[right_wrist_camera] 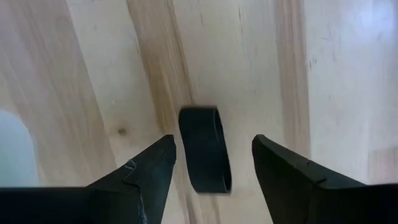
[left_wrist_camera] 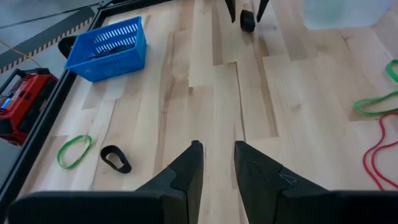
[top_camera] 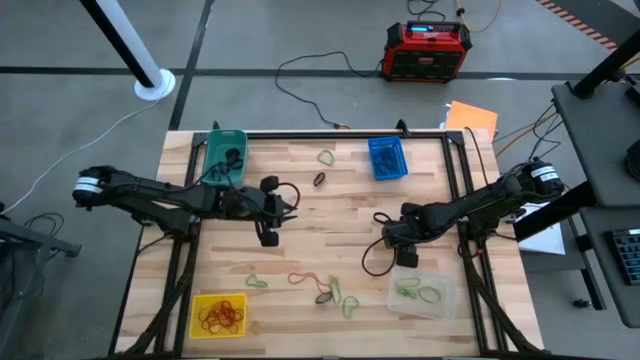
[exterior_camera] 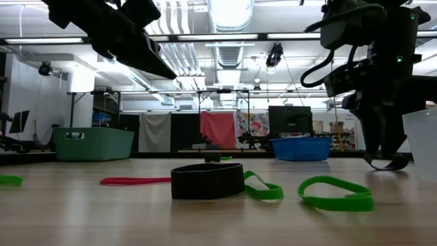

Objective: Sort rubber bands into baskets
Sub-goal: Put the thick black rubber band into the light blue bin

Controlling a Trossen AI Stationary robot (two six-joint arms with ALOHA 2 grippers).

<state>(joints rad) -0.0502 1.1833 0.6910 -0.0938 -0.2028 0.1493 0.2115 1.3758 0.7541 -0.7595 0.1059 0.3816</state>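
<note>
**Right claw straddles a black band near the clear basket**

The right claw (right_wrist_camera: 213,165) points down at the bench (top_camera: 330,215) with its fingers spread wide, one on each side of a black rubber band (right_wrist_camera: 205,149) that stands on edge between them — touching neither, so nothing is held. That stance suits a pinch: the fingers only need to close. In the high view this spot sits at about four o'clock from the bench's middle, just beside the translucent clear basket (top_camera: 422,296), which already has green loops in it.

The left claw (left_wrist_camera: 216,168) hovers near nine o'clock, fingers a narrow gap apart and empty; it seems to be waiting.

The baskets sit at the corners, which leaves the middle free for loose bands: teal (top_camera: 225,150) at eleven o'clock, blue (top_camera: 387,158) at one, yellow (top_camera: 218,314) at seven with red-orange bands gathered inside — apparently one colour per basket. Green, red and black loops lie scattered around six o'clock, unsorted.
</note>
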